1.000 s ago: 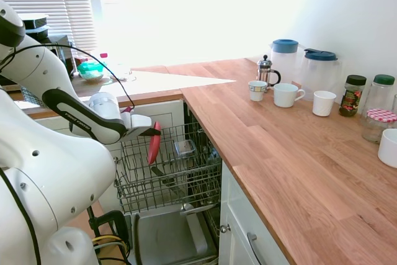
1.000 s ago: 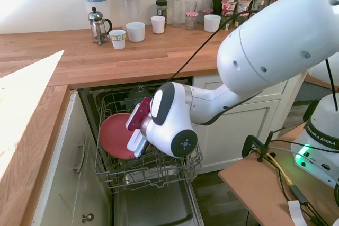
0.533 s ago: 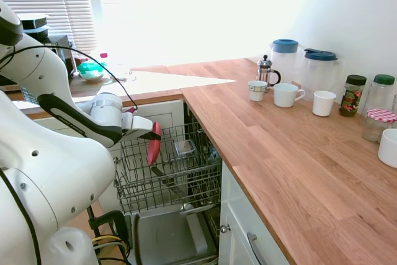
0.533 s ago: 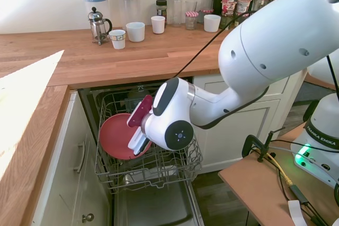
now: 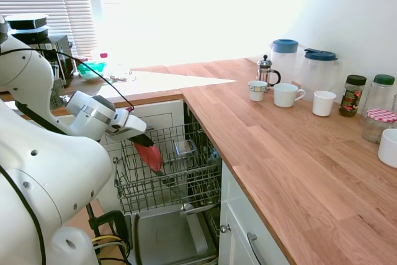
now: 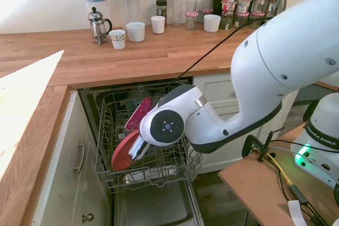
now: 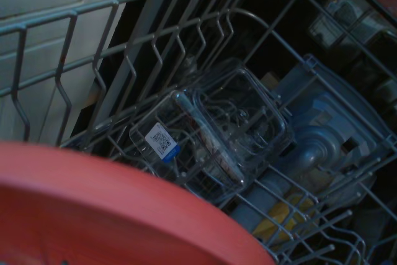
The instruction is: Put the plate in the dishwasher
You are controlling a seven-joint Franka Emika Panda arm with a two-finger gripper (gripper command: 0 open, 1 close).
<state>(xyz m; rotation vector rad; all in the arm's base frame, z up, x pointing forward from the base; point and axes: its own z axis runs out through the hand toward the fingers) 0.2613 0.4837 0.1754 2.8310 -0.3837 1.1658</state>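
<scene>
The coral-pink plate (image 5: 151, 157) leans at a slant inside the dishwasher's grey wire rack (image 5: 197, 183), its lower edge down among the tines. My gripper (image 5: 140, 142) reaches in from the left and is loosening on the plate's upper rim. From the other side, the plate (image 6: 121, 153) shows edge-on at the rack's (image 6: 183, 166) left part, with my gripper (image 6: 135, 150) loosening on it. In the wrist view the plate (image 7: 93, 215) fills the lower part of the picture above the rack (image 7: 155, 29). The steel-lined door (image 5: 164, 237) lies dropped open below.
A clear plastic container (image 7: 217, 128) lies in the rack beyond the plate. The wooden counter (image 5: 291, 153) carries mugs (image 5: 288, 95), a French press (image 5: 266, 71), jugs and jars. White cabinets (image 6: 74, 183) flank the dishwasher.
My wrist has dropped and rotated. The plate went from standing nearly upright to leaning at a slant, lower in the rack, still in my loosening grip.
</scene>
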